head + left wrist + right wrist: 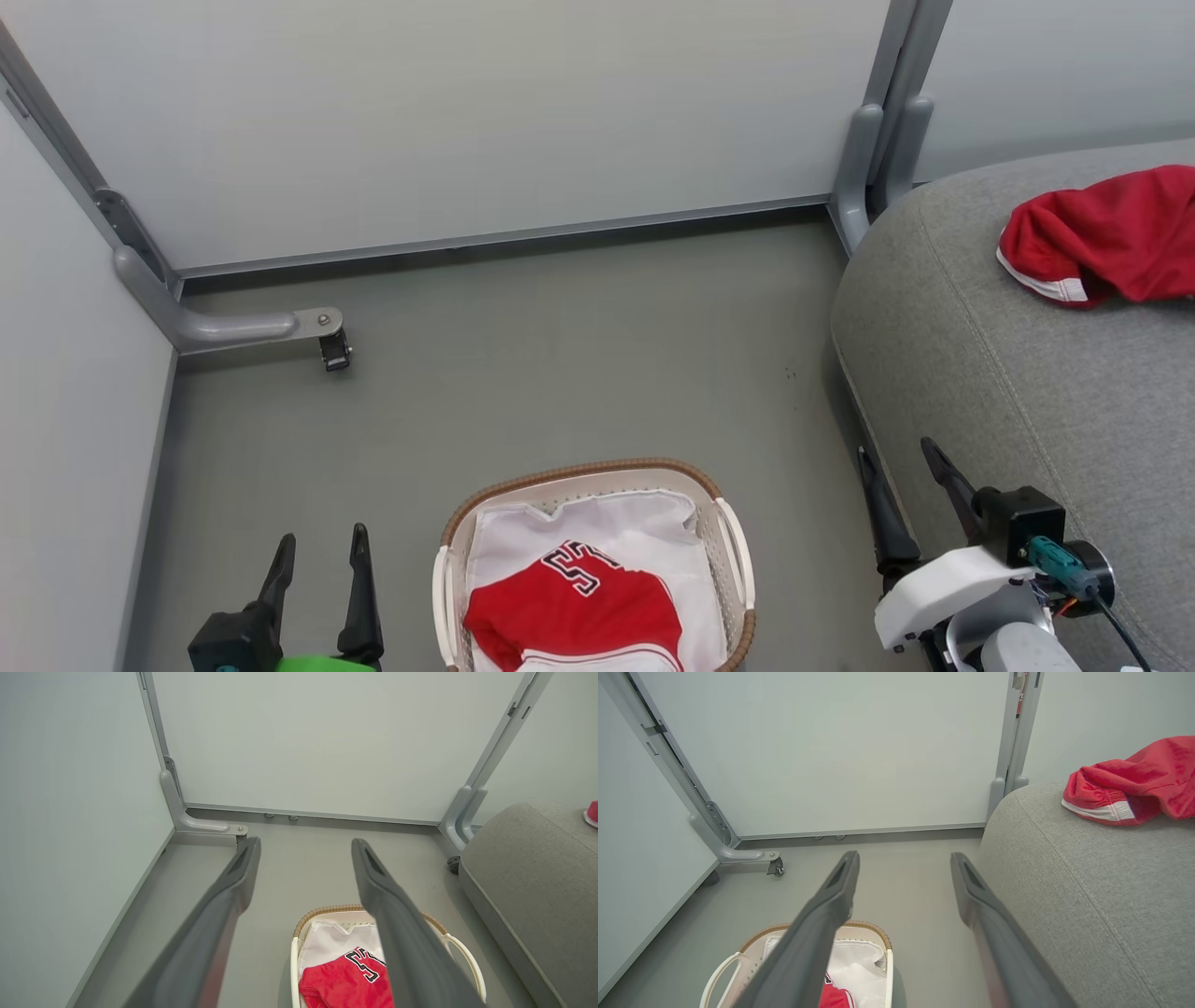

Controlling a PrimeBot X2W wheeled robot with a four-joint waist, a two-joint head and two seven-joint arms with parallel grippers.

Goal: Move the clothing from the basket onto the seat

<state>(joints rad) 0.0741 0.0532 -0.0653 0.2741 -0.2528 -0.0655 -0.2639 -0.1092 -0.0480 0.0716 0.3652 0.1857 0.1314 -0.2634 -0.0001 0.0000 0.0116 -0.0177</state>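
Dark-fingered, the left gripper [323,537] is standing open and empty just left of the basket [579,467], which is holding the red-and-white jersey [574,607] on a white liner [607,523]. The right gripper [896,450] is hanging open beside the seat [1027,373], where the plain red garment [1111,233] is lying.

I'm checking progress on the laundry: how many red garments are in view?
2. One plain red garment lies on the grey couch; one red-and-white jersey lies in the basket. More could be hidden beneath it.
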